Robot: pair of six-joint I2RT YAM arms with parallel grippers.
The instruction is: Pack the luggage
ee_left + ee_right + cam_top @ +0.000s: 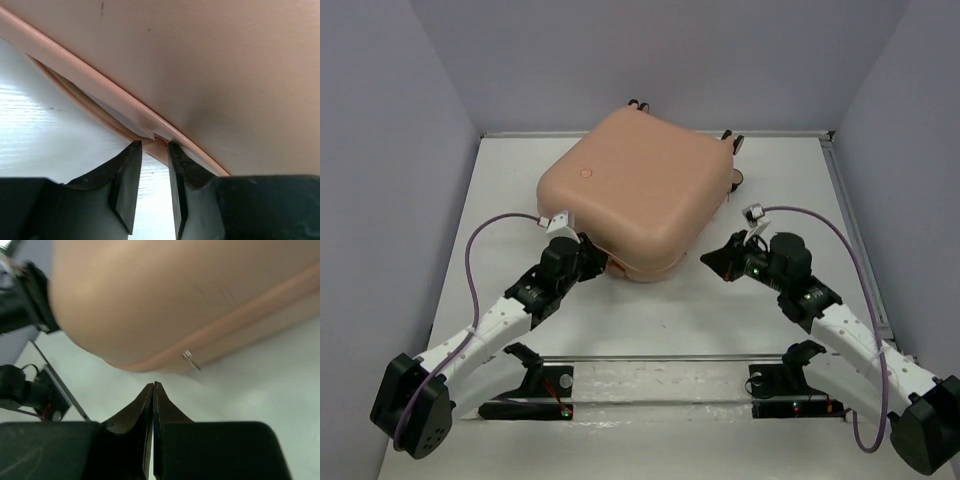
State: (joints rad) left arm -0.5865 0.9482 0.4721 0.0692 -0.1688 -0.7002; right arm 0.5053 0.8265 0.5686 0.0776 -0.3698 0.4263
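The luggage (630,190), a peach-pink hard-shell suitcase with a small round dot (585,171), lies flat and closed at the table's back centre. My left gripper (592,262) is at its near-left edge. In the left wrist view the gripper (155,145) has its jaws a little apart, with the tips against the shell seam (100,92), where a thin white strip shows in the gap. My right gripper (715,258) is shut and empty, a short way off the near-right corner. In the right wrist view the gripper (153,385) points at the shell (165,295), just below a small metal zipper pull (190,360).
Black caster wheels (735,140) stick out at the suitcase's far side. A metal rail (660,357) with two black arm mounts runs along the near edge. Grey walls close in the white table (790,190) at the back and on both sides.
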